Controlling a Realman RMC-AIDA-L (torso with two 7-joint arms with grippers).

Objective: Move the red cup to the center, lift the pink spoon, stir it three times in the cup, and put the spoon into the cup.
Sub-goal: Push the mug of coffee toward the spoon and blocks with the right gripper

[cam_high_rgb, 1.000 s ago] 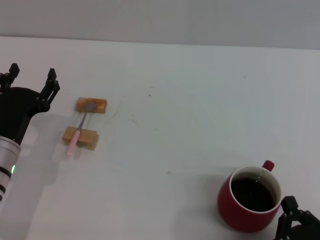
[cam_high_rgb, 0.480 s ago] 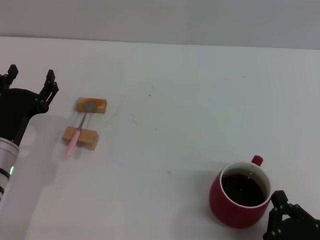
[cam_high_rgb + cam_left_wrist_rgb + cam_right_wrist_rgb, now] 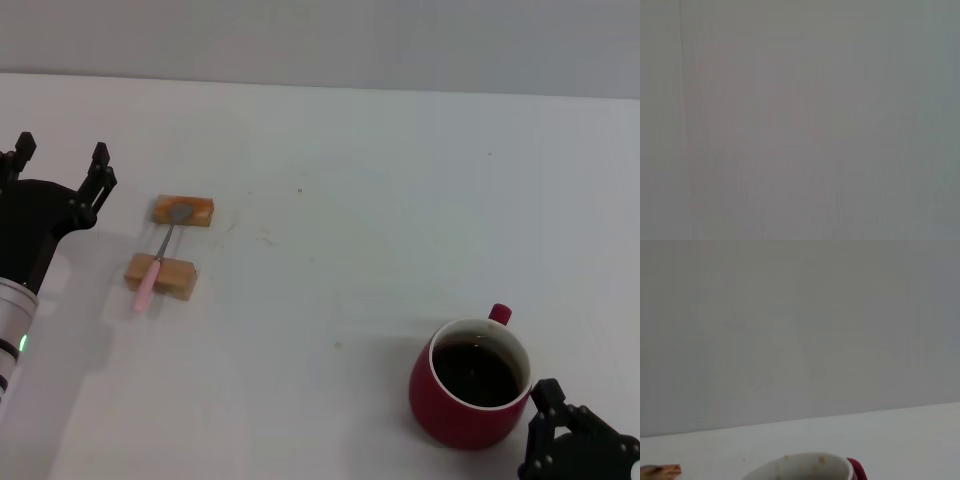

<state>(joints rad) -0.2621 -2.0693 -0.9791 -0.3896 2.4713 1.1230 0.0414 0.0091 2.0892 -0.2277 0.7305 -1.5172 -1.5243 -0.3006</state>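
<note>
Risks slopping dark liquid from the squat dark-red mug (image 3: 468,398) if shoved hard by the right end effector (image 3: 572,445), fingers shut

Glossy red cup (image 3: 468,397), tan wooden blocks (image 3: 160,275), matt white tabletop (image 3: 380,220).

The place looks like a bare robot test bench in a lab, not a home or a kitchen. A plain white counter (image 3: 330,170) fills the view and meets a blank grey wall (image 3: 320,35) with no decoration. The few things on it look staged: a spoon (image 3: 157,256) propped across 2 small wooden blocks (image 3: 183,211), and 1 red cup (image 3: 470,396) of dark liquid.
</note>
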